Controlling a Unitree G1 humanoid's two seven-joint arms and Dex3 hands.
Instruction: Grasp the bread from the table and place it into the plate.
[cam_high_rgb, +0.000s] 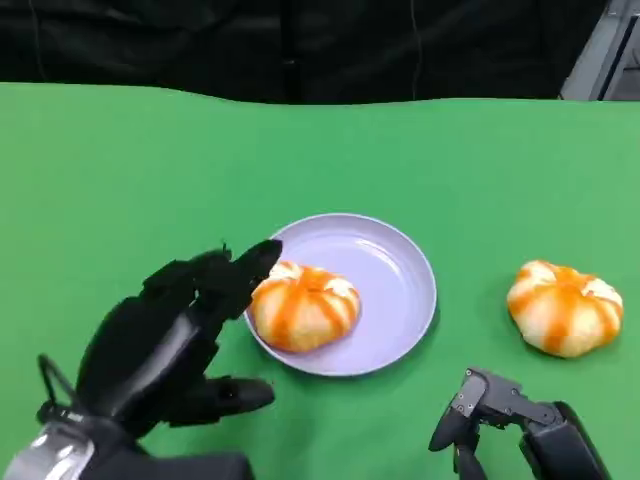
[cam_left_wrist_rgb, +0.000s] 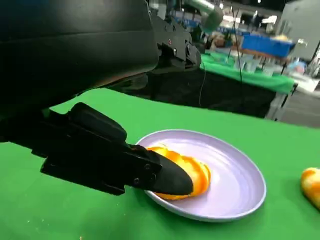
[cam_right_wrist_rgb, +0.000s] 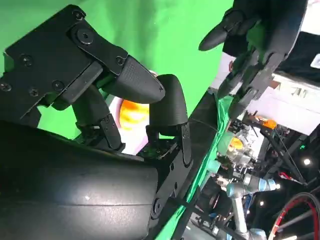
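lavender plate with one bun in, one bun out

green cloth covers the bench (cam_high_rgb: 120, 170), and a lavender plate (cam_high_rgb: 395, 260) sits near its middle. an orange-striped bread bun (cam_high_rgb: 303, 306) lies inside the plate, on the side nearest the left hand. the left hand (cam_high_rgb: 170, 340) reaches in from the lower left with its fingers spread; one fingertip hovers above the bun's edge at the plate rim, and the thumb sticks out apart below. it grips nothing. in the left wrist view a black finger (cam_left_wrist_rgb: 165, 175) hides part of the bun (cam_left_wrist_rgb: 192, 172), in the air in front of it. a second bread bun (cam_high_rgb: 565, 307) rests on the cloth, well apart to the right of the plate. the right hand (cam_high_rgb: 480, 410) hangs low by the near edge, fingers loosely bent and parted, holding nothing.
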